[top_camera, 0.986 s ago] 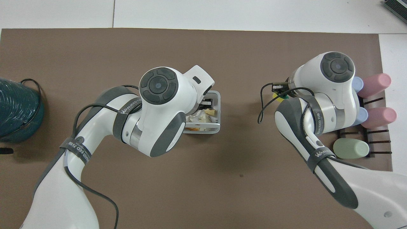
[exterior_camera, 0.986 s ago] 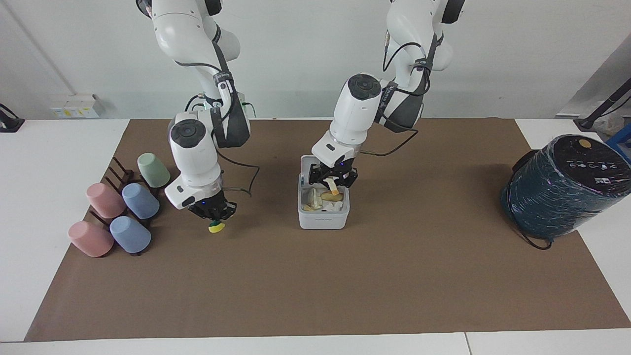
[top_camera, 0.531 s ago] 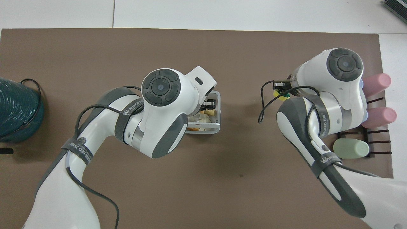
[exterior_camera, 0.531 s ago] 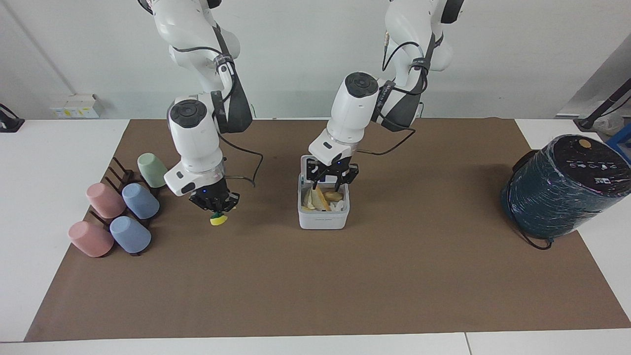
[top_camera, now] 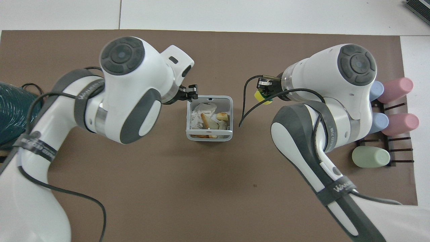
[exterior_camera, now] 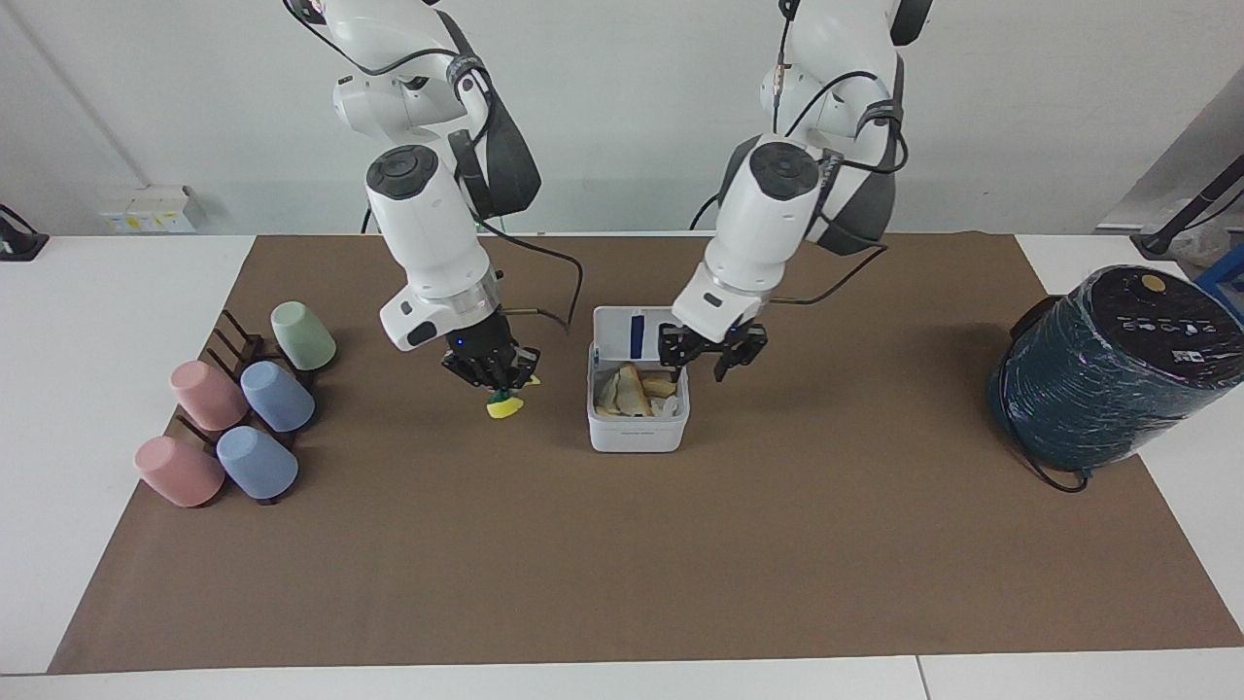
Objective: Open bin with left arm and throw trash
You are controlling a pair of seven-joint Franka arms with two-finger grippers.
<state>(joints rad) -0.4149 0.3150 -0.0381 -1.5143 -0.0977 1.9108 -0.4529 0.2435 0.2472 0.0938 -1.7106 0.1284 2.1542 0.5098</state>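
Observation:
The white bin [exterior_camera: 637, 436] stands open mid-table, its lid [exterior_camera: 614, 335] upright on the side nearer the robots, blue stripe showing. Inside lie a bread wedge [exterior_camera: 632, 389], a pale yellow chunk [exterior_camera: 662, 387] and crumpled white paper [top_camera: 201, 109]. My left gripper [exterior_camera: 698, 367] hangs open and empty just above the bin's edge toward the left arm's end. My right gripper [exterior_camera: 494, 385] is shut on the yellow-and-green sponge piece [exterior_camera: 505, 406], held above the mat beside the bin [top_camera: 231, 111] toward the right arm's end; the sponge piece [top_camera: 260, 96] also shows from overhead.
Several pastel cups [exterior_camera: 248, 408] lie on a dark rack [exterior_camera: 228, 335] at the right arm's end. A big dark-teal wrapped cylinder [exterior_camera: 1108, 369] stands at the left arm's end. A brown mat [exterior_camera: 622, 564] covers the table.
My left gripper opened, let a pale scrap fall into the bin, then rose and drew off toward the left arm's end. My right gripper carried the sponge piece up and toward the bin.

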